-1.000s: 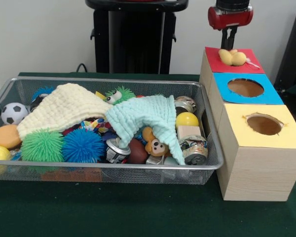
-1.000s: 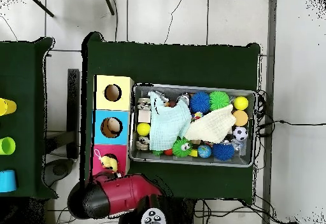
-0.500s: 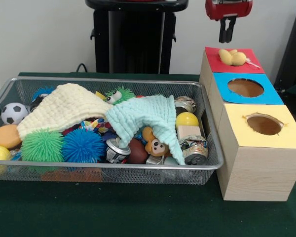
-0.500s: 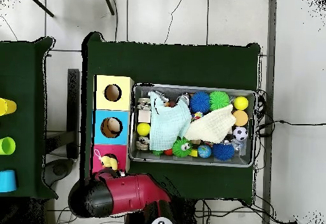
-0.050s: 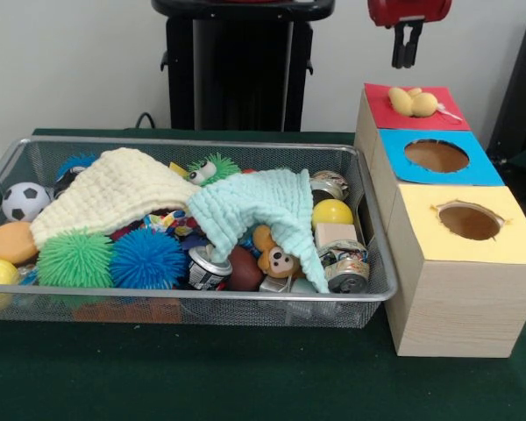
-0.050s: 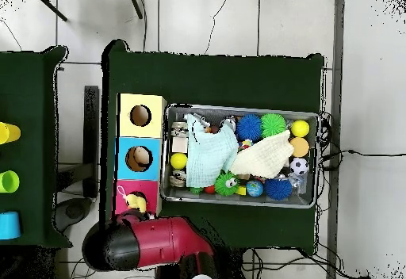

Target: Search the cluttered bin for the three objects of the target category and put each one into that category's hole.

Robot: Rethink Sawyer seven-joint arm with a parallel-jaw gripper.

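Even, soft indoor light; faint shadows under the wire bin; no glare

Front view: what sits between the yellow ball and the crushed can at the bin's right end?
A small tan wooden block lies between the yellow ball and the crushed can, beside the mint cloth. The front view shows it.

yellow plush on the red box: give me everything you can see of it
The yellow plush toy looks soft, made of two or three rounded pale-yellow lobes, with a thin white cord trailing off one side. It lies on top of the red box, over where the hole would be, not dropped in. The gripper hangs above it, apart from it. In the overhead view it shows at the same spot.
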